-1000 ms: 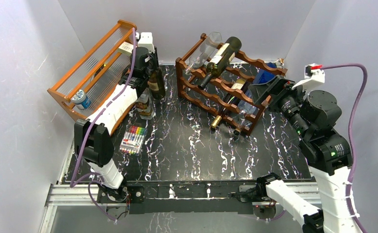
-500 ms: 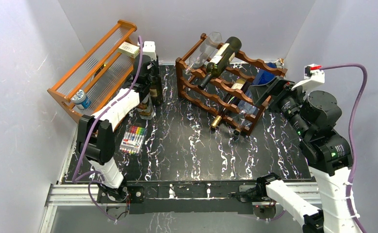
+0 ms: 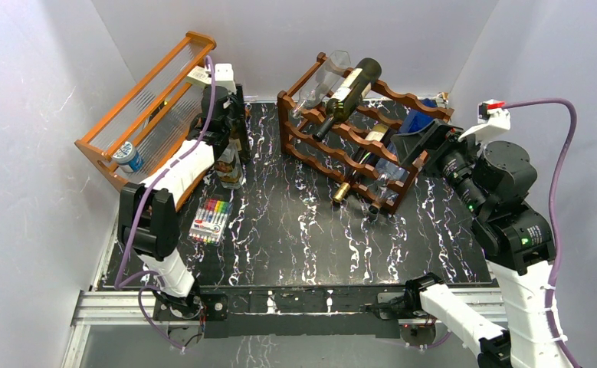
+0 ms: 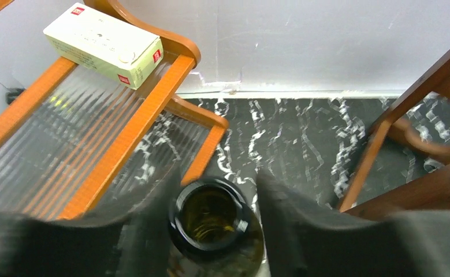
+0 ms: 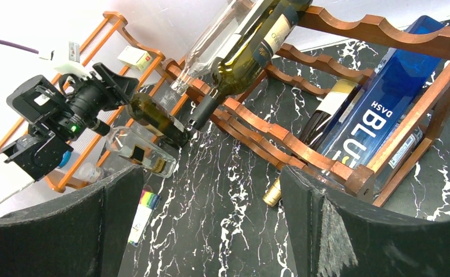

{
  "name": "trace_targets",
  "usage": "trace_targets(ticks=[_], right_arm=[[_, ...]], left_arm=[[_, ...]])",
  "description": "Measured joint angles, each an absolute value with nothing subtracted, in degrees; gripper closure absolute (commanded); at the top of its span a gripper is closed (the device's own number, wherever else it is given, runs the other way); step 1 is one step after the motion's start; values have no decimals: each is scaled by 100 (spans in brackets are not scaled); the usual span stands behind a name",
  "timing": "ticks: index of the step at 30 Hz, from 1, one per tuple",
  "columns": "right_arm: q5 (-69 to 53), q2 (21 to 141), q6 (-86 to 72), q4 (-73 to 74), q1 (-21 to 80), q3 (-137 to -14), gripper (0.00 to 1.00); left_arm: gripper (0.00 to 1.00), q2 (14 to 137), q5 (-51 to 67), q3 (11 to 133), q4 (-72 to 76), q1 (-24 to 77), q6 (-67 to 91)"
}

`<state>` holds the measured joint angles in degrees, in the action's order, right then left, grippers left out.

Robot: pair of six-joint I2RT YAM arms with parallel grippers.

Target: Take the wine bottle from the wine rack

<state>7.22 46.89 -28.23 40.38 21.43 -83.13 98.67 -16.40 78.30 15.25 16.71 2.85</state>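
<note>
The dark reddish-brown wine rack (image 3: 356, 149) stands at the back centre and holds several bottles, with a dark green labelled one (image 3: 349, 90) on top. It also shows in the right wrist view (image 5: 349, 167). A dark wine bottle (image 3: 241, 144) stands upright on the table beside the orange shelf. My left gripper (image 3: 224, 103) is around its neck. In the left wrist view the bottle's mouth (image 4: 211, 216) sits between the spread fingers of my left gripper (image 4: 216, 176), with a gap on the right side. My right gripper (image 3: 418, 142) is open and empty at the rack's right end (image 5: 211, 173).
An orange wooden shelf (image 3: 145, 100) with clear slats stands at the back left, with a white box (image 3: 198, 75) and a blue-topped can (image 3: 129, 156) on it. A clear bottle (image 3: 230, 169) stands next to the dark one. A marker pack (image 3: 209, 220) lies on the black marbled table.
My left gripper has moved down a little and is now around the dark bottle's neck. The bottle stays standing on the table. The right arm has barely moved.
</note>
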Motion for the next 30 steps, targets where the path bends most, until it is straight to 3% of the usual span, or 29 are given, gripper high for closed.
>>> trace_targets(ticks=[3, 9, 16, 23, 30], right_arm=[[694, 4696, -2823, 4038, 2145, -8313, 2], [637, 4711, -2832, 4038, 2143, -8313, 2], [561, 4724, -2858, 4042, 2143, -8313, 2], [622, 4729, -2812, 4099, 2145, -8291, 2], [720, 4810, -2788, 4383, 2143, -8152, 2]], left_arm=[[16, 9767, -1640, 7800, 1621, 1671, 274], [2, 9277, -1588, 7762, 1656, 1671, 390], [2, 8687, -1151, 7955, 1146, 1671, 827], [2, 7325, -451, 7902, 757, 1671, 1490], [2, 6311, 910, 6576, 1500, 1796, 1553]])
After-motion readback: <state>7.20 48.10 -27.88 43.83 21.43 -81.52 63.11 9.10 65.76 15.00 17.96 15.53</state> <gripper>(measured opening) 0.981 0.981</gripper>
